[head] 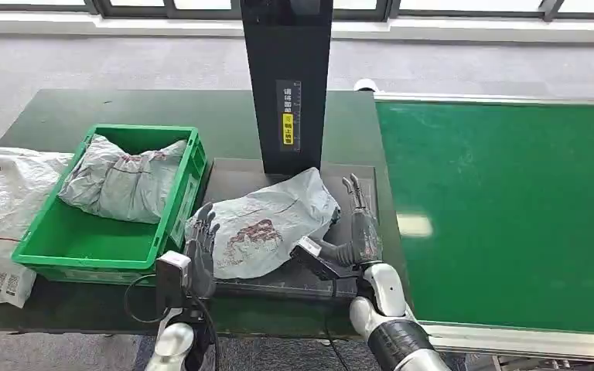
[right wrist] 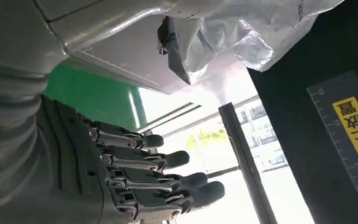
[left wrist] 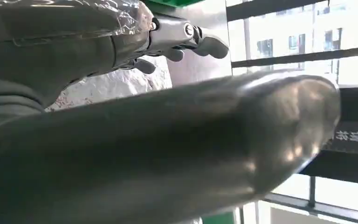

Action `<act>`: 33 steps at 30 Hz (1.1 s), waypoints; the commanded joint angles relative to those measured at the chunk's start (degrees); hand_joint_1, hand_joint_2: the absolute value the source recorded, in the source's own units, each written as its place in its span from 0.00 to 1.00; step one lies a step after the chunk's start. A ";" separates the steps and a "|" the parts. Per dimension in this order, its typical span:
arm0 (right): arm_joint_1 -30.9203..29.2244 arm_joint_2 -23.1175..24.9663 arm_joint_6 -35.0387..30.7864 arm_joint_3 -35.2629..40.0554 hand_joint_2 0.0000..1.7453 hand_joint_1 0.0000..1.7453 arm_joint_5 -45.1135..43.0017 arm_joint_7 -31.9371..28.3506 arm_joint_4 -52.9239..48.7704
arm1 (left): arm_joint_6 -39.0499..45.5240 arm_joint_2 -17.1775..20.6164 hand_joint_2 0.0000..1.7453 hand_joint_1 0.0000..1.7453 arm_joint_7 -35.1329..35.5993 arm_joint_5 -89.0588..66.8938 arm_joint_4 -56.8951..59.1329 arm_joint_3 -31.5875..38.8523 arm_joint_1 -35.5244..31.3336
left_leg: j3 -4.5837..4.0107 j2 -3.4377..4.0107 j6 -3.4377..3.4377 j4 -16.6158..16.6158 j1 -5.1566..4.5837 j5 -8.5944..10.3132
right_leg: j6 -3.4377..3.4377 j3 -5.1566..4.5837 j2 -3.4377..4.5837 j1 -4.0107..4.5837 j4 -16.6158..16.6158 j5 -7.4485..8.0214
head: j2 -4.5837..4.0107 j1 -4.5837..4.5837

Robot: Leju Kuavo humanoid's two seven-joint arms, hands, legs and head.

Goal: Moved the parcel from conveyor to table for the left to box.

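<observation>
Parcel (head: 267,222) lies between both hands, long axis slanting away rightward. Left hand (head: 201,249) touches its near-left edge, fingers spread, holding nothing; right hand (head: 360,224) lies flat and empty beside it.

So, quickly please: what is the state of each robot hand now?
Left robot hand: open at the edge of the crumpled grey plastic parcel, holding nothing.
Right robot hand: open, holding nothing.

Both silver arms reach up from below in the head view, the left hand (head: 201,247) raised with its dark fingers pointing forward and slightly spread. The right hand (head: 362,224) lies flat and extended forward, fingers straight and close together. From the right wrist view its fingers (right wrist: 168,177) lie side by side, uncurled, gripping nothing.
</observation>
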 commanded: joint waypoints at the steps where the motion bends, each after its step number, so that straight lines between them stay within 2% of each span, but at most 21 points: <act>1: 9.36 -0.57 1.58 -2.57 0.00 0.00 4.88 2.51 -20.26 | 0.87 1.77 0.00 0.00 1.63 -2.42 -3.38 -4.11 2.70 | 0.07 -0.06 0.00 -0.10 0.00 -0.01 | -0.04 0.09 -0.05 0.01 -0.09 -0.03 | 0.00 0.00; 4: 18.15 -2.87 7.76 0.45 0.00 0.00 4.58 3.99 -39.73 | -0.40 2.81 0.00 0.00 2.99 -5.18 -4.30 -5.97 3.36 | 0.02 -0.20 0.00 -0.06 0.03 -0.05 | -0.04 0.09 -0.20 0.04 -0.07 -0.11 | 0.00 0.00; 7: 24.08 -5.08 11.20 2.18 0.00 0.00 3.06 4.50 -51.27 | 0.30 3.24 0.00 0.00 3.05 -9.32 -1.42 -7.50 1.63 | 0.02 -0.39 0.02 -0.08 -0.01 -0.07 | -0.05 0.12 -0.38 0.00 -0.06 -0.20 | 0.00 -0.02; 10: 27.42 -6.04 8.90 4.11 0.00 0.00 0.28 2.29 -56.80 | 1.71 3.77 0.00 0.00 3.64 -17.49 3.24 -10.48 -2.76 | 0.00 -0.46 0.03 -0.10 -0.04 -0.06 | -0.03 0.14 -0.45 -0.03 -0.09 -0.25 | 0.00 0.00; 11: 28.30 -6.37 7.12 4.84 0.00 0.00 -1.55 0.66 -58.19 | 6.73 3.35 0.00 0.00 5.27 -23.64 4.92 -11.33 -4.57 | 0.00 -0.54 0.03 -0.10 0.01 -0.07 | -0.03 0.20 -0.52 0.02 -0.13 -0.26 | 0.00 0.00; 12: 29.48 -6.99 3.44 6.95 0.00 0.00 -8.16 -5.93 -60.03 | 15.27 3.82 1.00 0.00 6.26 -36.89 8.67 -14.91 -8.60 | -0.11 -0.49 0.04 -0.03 -0.02 -0.07 | -0.03 0.01 -0.47 -0.01 -0.04 -0.23 | 0.00 0.00; 15: 30.48 -6.98 0.00 9.54 0.00 0.00 -10.62 -12.08 -62.24 | 21.42 1.17 1.00 0.00 10.39 -47.52 18.41 -15.39 -16.88 | -0.18 -0.81 0.07 -0.04 0.01 -0.01 | -0.01 0.11 -0.81 0.02 -0.10 -0.26 | 0.00 0.00; 16: 30.61 -6.85 0.00 9.71 0.00 0.00 -10.58 -12.08 -62.63 | 21.60 0.82 1.00 0.00 10.49 -47.52 19.54 -15.05 -17.76 | -0.21 -0.65 0.07 0.00 -0.03 -0.01 | 0.00 -0.03 -0.66 -0.02 -0.04 -0.21 | 0.00 0.00; 17: 29.63 -9.45 7.10 15.88 0.00 0.00 -17.78 -19.28 -66.39 | 20.77 1.58 1.00 0.00 14.16 -50.01 24.60 -15.63 -21.37 | -0.17 -0.59 0.07 -0.01 -0.02 -0.02 | 0.00 0.00 -0.60 -0.01 -0.06 -0.19 | 0.00 0.00; 18: 30.85 -10.62 9.10 15.66 1.00 0.00 -27.14 -25.40 -68.25 | 22.76 1.11 1.00 0.00 12.38 -48.51 34.00 -14.51 -27.45 | -0.10 -0.43 0.08 -0.02 -0.03 -0.06 | 0.01 0.02 -0.46 -0.02 -0.07 -0.17 | 0.00 0.00; 19: 31.70 -10.39 10.99 15.74 1.00 0.00 -26.39 -25.40 -70.03 | 24.38 0.60 1.00 0.00 10.06 -47.55 41.74 -13.03 -32.06 | -0.12 -0.42 0.09 -0.05 -0.04 0.00 | 0.00 0.02 -0.47 -0.03 -0.08 -0.12 | 0.00 0.00; 20: 31.18 -10.78 12.05 16.63 1.00 0.00 -26.81 -25.40 -71.07 | 23.47 0.25 1.00 0.00 8.66 -46.31 44.19 -12.06 -33.69 | -0.12 -0.49 0.09 -0.02 -0.02 0.02 | -0.01 0.08 -0.54 -0.01 -0.07 -0.10 | 0.00 0.00; 22: 30.79 -9.90 12.77 15.94 1.00 0.00 -24.84 -25.40 -71.31 | 22.13 0.02 1.00 0.00 11.04 -48.92 48.00 -13.34 -36.40 | -0.02 -0.43 0.08 -0.03 -0.02 0.04 | -0.03 0.10 -0.50 -0.01 -0.09 -0.02 | 0.00 0.02; 26: 29.86 -9.11 14.12 14.44 1.00 0.00 -27.48 -24.89 -69.79 | 19.12 -0.88 1.00 0.00 14.41 -52.02 51.45 -15.42 -38.62 | -0.06 -0.21 -0.02 0.02 0.03 0.08 | -0.05 0.00 -0.26 0.04 -0.04 0.08 | 0.00 0.00; 29: 23.89 -10.12 14.12 15.25 1.00 0.00 -32.50 -25.40 -65.47 | 16.59 -1.42 1.00 0.00 17.54 -55.24 53.32 -17.46 -40.66 | 0.01 -0.13 0.02 -0.09 0.02 0.13 | -0.05 0.06 -0.15 0.03 -0.15 0.13 | 0.00 0.00; 31: 21.33 -9.33 14.74 14.77 1.00 0.00 -33.44 -25.40 -62.21 | 14.32 -1.89 1.00 0.00 19.87 -57.30 54.25 -18.83 -41.85 | -0.01 0.15 0.04 -0.01 0.03 0.08 | -0.04 -0.02 0.14 0.03 -0.08 0.18 | 0.00 0.00; 33: 20.28 -8.79 14.99 14.53 1.00 0.00 -33.90 -25.40 -60.65 | 11.22 -1.96 1.00 0.00 21.12 -57.89 54.62 -19.14 -42.11 | -0.01 0.11 0.03 -0.04 0.04 0.10 | -0.06 -0.01 0.10 0.04 -0.10 0.22 | 0.00 0.00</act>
